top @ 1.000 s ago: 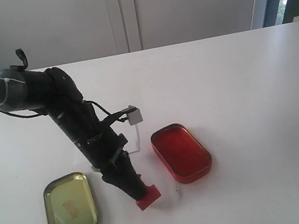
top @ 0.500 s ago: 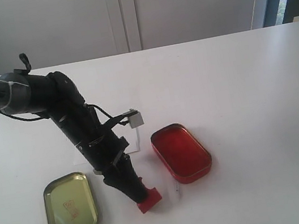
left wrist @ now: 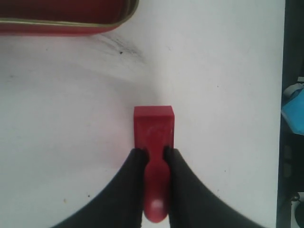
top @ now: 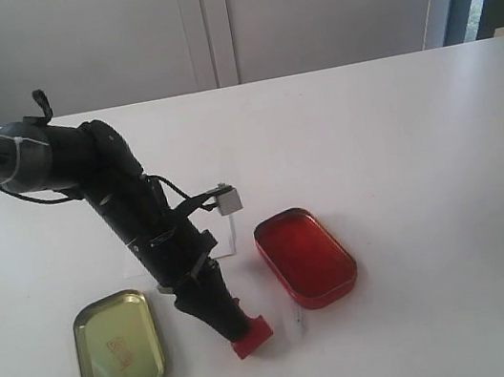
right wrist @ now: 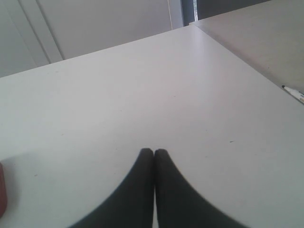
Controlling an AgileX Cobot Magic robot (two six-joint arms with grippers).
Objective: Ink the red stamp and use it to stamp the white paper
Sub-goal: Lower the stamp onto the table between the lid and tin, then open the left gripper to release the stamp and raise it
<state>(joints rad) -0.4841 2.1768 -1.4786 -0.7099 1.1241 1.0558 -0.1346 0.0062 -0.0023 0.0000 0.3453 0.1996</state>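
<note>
Both hands are seen closed: the left hand (top: 239,324) (left wrist: 154,154) is clamped on the narrow handle of the small red plastic stamp (top: 251,337) (left wrist: 153,128), so that its block base is held face-down at or just above the white table (top: 423,169), just beside the open red rounded-rectangle ink tin (top: 306,257) (left wrist: 57,26), presumably for inking. The thin white paper sheet (top: 226,236) is laid near the tin, partly hidden behind the arm (top: 130,209); the right hand (right wrist: 153,152) is closed on nothing.

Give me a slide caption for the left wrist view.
Left gripper holds the red stamp by its handle, red ink tin close by.
</note>
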